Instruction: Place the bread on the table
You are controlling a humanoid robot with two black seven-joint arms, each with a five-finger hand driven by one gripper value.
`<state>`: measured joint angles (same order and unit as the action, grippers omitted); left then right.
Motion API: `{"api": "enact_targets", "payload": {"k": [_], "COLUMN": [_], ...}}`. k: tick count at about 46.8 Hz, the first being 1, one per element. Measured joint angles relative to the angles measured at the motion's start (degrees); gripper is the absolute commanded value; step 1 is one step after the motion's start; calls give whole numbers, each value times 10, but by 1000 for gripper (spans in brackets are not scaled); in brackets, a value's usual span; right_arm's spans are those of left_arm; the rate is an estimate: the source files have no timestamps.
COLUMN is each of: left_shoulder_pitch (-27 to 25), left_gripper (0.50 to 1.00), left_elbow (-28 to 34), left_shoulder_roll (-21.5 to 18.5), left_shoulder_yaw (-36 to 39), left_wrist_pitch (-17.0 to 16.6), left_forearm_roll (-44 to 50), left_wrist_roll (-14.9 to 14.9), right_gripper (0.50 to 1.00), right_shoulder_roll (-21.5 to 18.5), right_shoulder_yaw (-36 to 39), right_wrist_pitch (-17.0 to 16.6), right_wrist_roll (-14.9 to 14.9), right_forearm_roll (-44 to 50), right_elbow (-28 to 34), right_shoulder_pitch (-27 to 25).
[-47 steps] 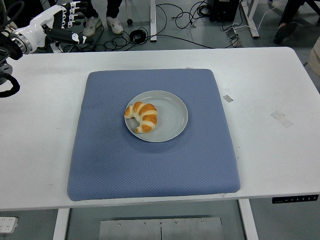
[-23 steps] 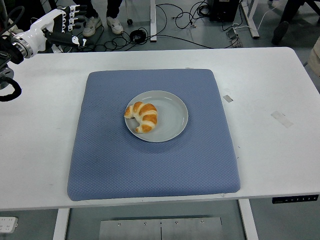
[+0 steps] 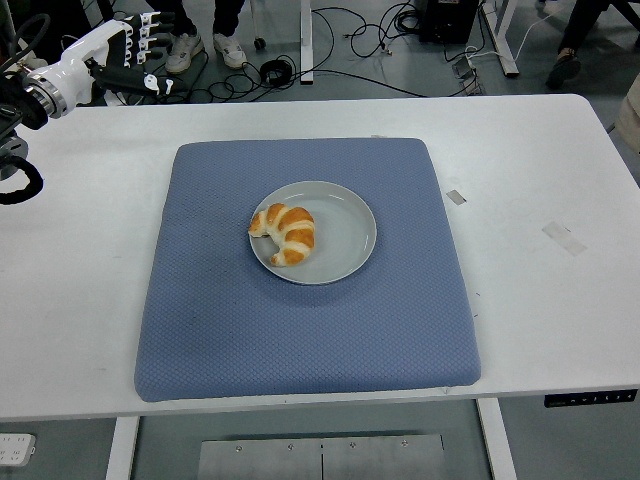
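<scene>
A golden croissant (image 3: 284, 233) lies on the left part of a grey round plate (image 3: 340, 232). The plate sits in the middle of a blue square mat (image 3: 300, 330) on the white table (image 3: 540, 300). My left hand (image 3: 125, 52) is at the far left corner, beyond the table's far edge, far from the croissant. Its fingers are spread and hold nothing. The right arm is out of view.
A person's feet in pale shoes (image 3: 205, 48) stand on the floor past the far edge, beside cables (image 3: 350, 40). Small tape marks (image 3: 563, 236) lie on the table right of the mat.
My left hand has stayed nearly still at the far left corner. The croissant and plate have not moved.
</scene>
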<state>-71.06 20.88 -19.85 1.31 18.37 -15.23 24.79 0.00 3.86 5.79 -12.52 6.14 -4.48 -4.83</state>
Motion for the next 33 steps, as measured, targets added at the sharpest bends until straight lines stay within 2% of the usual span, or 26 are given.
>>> {"api": "enact_targets", "payload": {"k": [33], "left_shoulder_pitch": [-2], "left_gripper": [974], "left_elbow": [0], "left_shoulder_roll": [6], "left_shoulder_yaw": [4], "left_wrist_pitch": [0], "left_forearm_roll": [-4], "left_wrist_roll": [-1], "right_gripper": [1000], "right_shoulder_roll": [0], "right_shoulder_yaw": [0], "right_wrist_pitch": [0], "right_wrist_roll": [0], "right_forearm_roll": [0], "right_elbow": [0], "right_shoulder_pitch": [0]}}
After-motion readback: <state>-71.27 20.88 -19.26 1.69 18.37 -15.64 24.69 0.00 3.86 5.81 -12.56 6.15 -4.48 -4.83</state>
